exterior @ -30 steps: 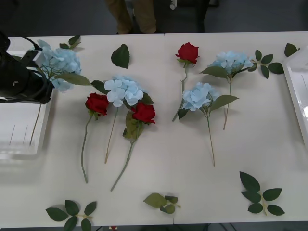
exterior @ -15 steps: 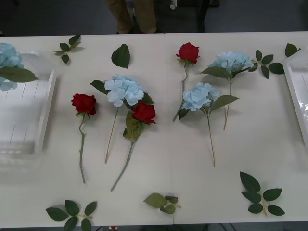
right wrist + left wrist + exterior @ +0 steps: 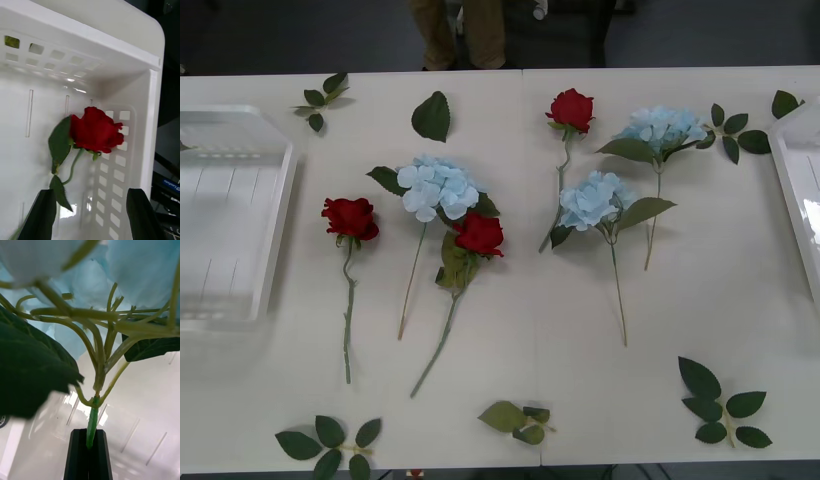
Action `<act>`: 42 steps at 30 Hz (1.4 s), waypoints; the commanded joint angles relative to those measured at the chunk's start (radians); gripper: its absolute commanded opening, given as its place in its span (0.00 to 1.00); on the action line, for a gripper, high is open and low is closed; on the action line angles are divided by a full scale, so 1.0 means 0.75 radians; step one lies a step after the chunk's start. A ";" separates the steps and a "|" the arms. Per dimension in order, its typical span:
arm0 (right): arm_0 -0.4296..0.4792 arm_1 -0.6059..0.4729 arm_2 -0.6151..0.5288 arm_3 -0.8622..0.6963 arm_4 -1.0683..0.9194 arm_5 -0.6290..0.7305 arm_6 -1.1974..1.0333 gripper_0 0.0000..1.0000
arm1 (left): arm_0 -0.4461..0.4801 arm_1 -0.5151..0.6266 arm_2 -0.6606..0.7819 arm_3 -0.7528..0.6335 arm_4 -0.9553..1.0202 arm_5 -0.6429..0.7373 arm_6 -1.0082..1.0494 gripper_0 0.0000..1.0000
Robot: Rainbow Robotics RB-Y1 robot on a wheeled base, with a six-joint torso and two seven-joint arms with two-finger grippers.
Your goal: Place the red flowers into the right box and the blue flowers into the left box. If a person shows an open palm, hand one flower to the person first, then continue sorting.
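Observation:
My left gripper (image 3: pixel 89 442) is shut on the green stem of a blue flower (image 3: pixel 131 273), held over the slotted white floor of a box. My right gripper (image 3: pixel 90 221) is open above a red flower (image 3: pixel 95 129) that lies in a corner of the right box (image 3: pixel 75 41). On the table in the front view lie three red flowers (image 3: pixel 350 217) (image 3: pixel 478 234) (image 3: pixel 570 108) and three blue flowers (image 3: pixel 437 187) (image 3: pixel 595 198) (image 3: pixel 665 125). The left box (image 3: pixel 275 215) sits at the left edge and the right box (image 3: pixel 792 190) at the right edge.
Loose green leaf sprigs lie at the back left (image 3: pixel 320 95), beside the blue flowers (image 3: pixel 431 116), at the back right (image 3: pixel 735 135), and along the front edge (image 3: pixel 330 445) (image 3: pixel 518 420) (image 3: pixel 720 405). A person's tan trousers (image 3: pixel 455 30) stand behind the table.
My left arm has carried its blue flower leftward, out of the front view. The leftmost red flower on the table has shifted a little to the left.

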 commanded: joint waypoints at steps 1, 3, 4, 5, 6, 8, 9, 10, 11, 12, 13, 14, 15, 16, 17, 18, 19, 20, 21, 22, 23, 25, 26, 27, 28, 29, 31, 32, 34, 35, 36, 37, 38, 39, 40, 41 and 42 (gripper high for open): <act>0.006 0.002 -0.163 -0.063 -0.127 0.207 0.145 0.72 | -0.057 -0.081 0.039 0.079 -0.074 -0.104 -0.010 0.00; 0.006 0.002 -0.181 -0.120 -0.197 0.314 0.161 0.74 | -0.057 -0.104 0.039 0.111 -0.082 -0.147 -0.010 0.00; 0.006 0.008 -0.181 -0.155 -0.246 0.375 0.155 0.75 | -0.057 -0.114 0.039 0.124 -0.087 -0.166 -0.012 0.00; 0.006 0.014 -0.181 -0.171 -0.272 0.400 0.153 0.75 | -0.059 -0.118 0.039 0.128 -0.091 -0.170 -0.012 0.00; 0.008 0.034 -0.181 -0.200 -0.319 0.439 0.137 0.76 | -0.057 -0.126 0.039 0.128 -0.101 -0.174 -0.012 0.01; 0.012 0.092 -0.175 -0.220 -0.420 0.465 0.075 0.77 | -0.057 -0.132 0.039 0.128 -0.109 -0.174 -0.012 0.37; 0.018 0.108 -0.171 -0.222 -0.454 0.461 0.061 0.77 | -0.057 -0.134 0.039 0.128 -0.109 -0.174 -0.012 0.68; 0.024 0.139 -0.153 -0.222 -0.508 0.441 0.030 0.77 | -0.057 -0.136 0.039 0.128 -0.109 -0.174 -0.012 1.00; 0.030 0.153 -0.140 -0.222 -0.530 0.426 0.016 0.77 | -0.059 -0.136 0.039 0.128 -0.107 -0.174 -0.010 1.00; 0.045 0.184 -0.104 -0.225 -0.577 0.383 -0.011 0.77 | -0.057 -0.145 0.039 0.128 -0.103 -0.174 -0.010 1.00; 0.061 0.208 -0.067 -0.231 -0.612 0.328 -0.035 0.77 | -0.059 -0.147 0.039 0.128 -0.103 -0.174 -0.010 1.00; 0.081 0.233 -0.024 -0.243 -0.628 0.252 -0.060 0.77 | -0.059 -0.149 0.039 0.128 -0.103 -0.174 -0.010 1.00; 0.092 0.245 0.001 -0.251 -0.628 0.216 -0.072 0.77 | -0.059 -0.149 0.039 0.128 -0.103 -0.176 -0.008 1.00; 0.114 0.268 0.048 -0.265 -0.628 0.128 -0.101 0.77 | -0.061 -0.149 0.039 0.128 -0.101 -0.176 -0.010 1.00; 0.126 0.280 0.074 -0.276 -0.628 0.085 -0.119 0.77 | -0.061 -0.149 0.039 0.126 -0.101 -0.176 -0.010 1.00; 0.145 0.304 0.117 -0.286 -0.628 0.007 -0.160 0.77 | -0.063 -0.149 0.039 0.124 -0.097 -0.172 -0.010 1.00; 0.155 0.329 0.160 -0.286 -0.628 -0.060 -0.207 0.77 | -0.069 -0.149 0.039 0.122 -0.091 -0.153 -0.012 1.00; 0.157 0.341 0.181 -0.286 -0.628 -0.093 -0.230 0.77 | -0.075 -0.149 0.039 0.120 -0.087 -0.137 -0.012 1.00; 0.159 0.355 0.228 -0.284 -0.626 -0.150 -0.273 0.77 | -0.092 -0.149 0.039 0.116 -0.080 -0.092 -0.008 1.00; 0.159 0.366 0.267 -0.284 -0.622 -0.197 -0.318 0.77 | -0.110 -0.149 0.039 0.107 -0.072 -0.037 -0.006 1.00; 0.159 0.372 0.285 -0.284 -0.622 -0.216 -0.338 0.77 | -0.123 -0.149 0.039 0.101 -0.068 -0.006 -0.004 1.00; 0.155 0.394 0.336 -0.284 -0.622 -0.292 -0.408 0.77 | -0.165 -0.149 0.039 0.066 -0.054 0.133 0.013 1.00; 0.153 0.409 0.348 -0.284 -0.622 -0.316 -0.436 0.77 | -0.184 -0.149 0.039 0.042 -0.044 0.203 0.023 1.00; 0.153 0.419 0.350 -0.286 -0.622 -0.324 -0.446 0.77 | -0.190 -0.149 0.039 0.028 -0.040 0.237 0.039 1.00; 0.147 0.439 0.350 -0.284 -0.620 -0.335 -0.461 0.77 | -0.192 -0.149 0.039 -0.017 -0.029 0.297 0.076 1.00; 0.141 0.454 0.350 -0.286 -0.616 -0.347 -0.465 0.77 | -0.192 -0.151 0.039 -0.077 -0.023 0.350 0.111 1.00; 0.126 0.468 0.348 -0.286 -0.614 -0.355 -0.475 0.77 | -0.188 -0.171 0.039 -0.165 -0.015 0.426 0.172 1.00; 0.120 0.472 0.338 -0.286 -0.620 -0.355 -0.477 0.77 | -0.188 -0.185 0.039 -0.218 -0.013 0.470 0.213 1.00; 0.114 0.474 0.328 -0.302 -0.630 -0.355 -0.477 0.77 | -0.188 -0.218 0.039 -0.289 -0.009 0.532 0.283 1.00; 0.108 0.474 0.326 -0.312 -0.634 -0.355 -0.479 0.77 | -0.188 -0.241 0.039 -0.339 -0.007 0.563 0.320 1.00; 0.108 0.474 0.320 -0.315 -0.636 -0.355 -0.481 0.77 | -0.188 -0.255 0.039 -0.363 -0.007 0.577 0.336 1.00; 0.102 0.480 0.316 -0.319 -0.641 -0.355 -0.485 0.77 | -0.188 -0.282 0.039 -0.402 -0.003 0.601 0.367 1.00; 0.098 0.486 0.309 -0.321 -0.645 -0.355 -0.487 0.77 | -0.188 -0.310 0.037 -0.437 0.001 0.624 0.387 1.00; 0.096 0.488 0.309 -0.319 -0.649 -0.355 -0.487 0.77 | -0.188 -0.327 0.039 -0.449 0.001 0.632 0.395 1.00; 0.088 0.497 0.303 -0.321 -0.655 -0.359 -0.489 0.77 | -0.188 -0.359 0.037 -0.474 0.003 0.648 0.416 1.00; 0.083 0.505 0.299 -0.323 -0.663 -0.363 -0.487 0.77 | -0.188 -0.394 0.035 -0.492 0.005 0.653 0.432 1.00; 0.081 0.507 0.299 -0.325 -0.663 -0.369 -0.489 0.77 | -0.190 -0.410 0.031 -0.496 0.008 0.655 0.434 1.00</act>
